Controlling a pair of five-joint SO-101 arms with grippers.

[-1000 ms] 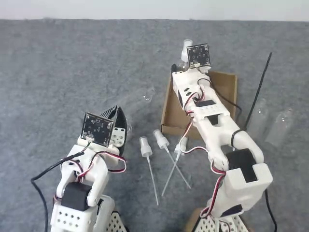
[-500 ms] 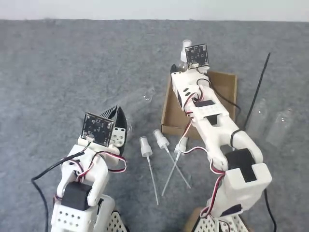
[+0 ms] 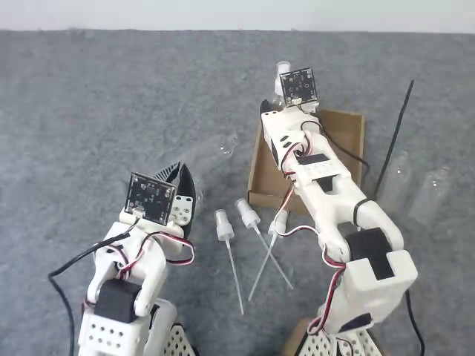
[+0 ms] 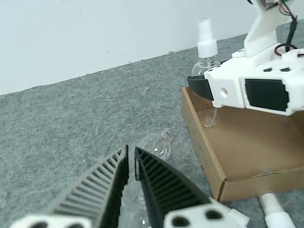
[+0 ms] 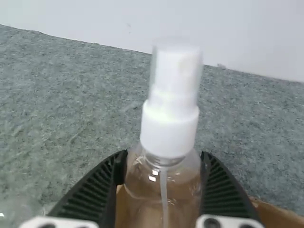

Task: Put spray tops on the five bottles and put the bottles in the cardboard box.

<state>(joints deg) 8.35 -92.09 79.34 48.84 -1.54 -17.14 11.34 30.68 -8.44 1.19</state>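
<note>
While the right gripper's [image 5: 161, 178] fingers clamp the capped bottle [image 5: 164, 142] upright, cap upward, at the upper-left corner of the cardboard box [image 3: 345, 141] in the high view, the open box floor lies just down and right of it. The left gripper [image 4: 131, 159] is all but closed, holding nothing. A loose bottle [image 4: 156, 144] lies on the worktop [image 3: 111, 96] just past its tips.

Clear capped bottle [image 5: 166, 161] with a white sprayer is upright at the far corner of the open brown cardboard box [image 3: 347, 127]. Three loose spray tops [image 3: 223, 225] with long tubes lie just in front of the box. One uncapped bottle [image 4: 156, 144] lies on its side left of it, two more bottles [image 3: 397, 178] on its right.
</note>
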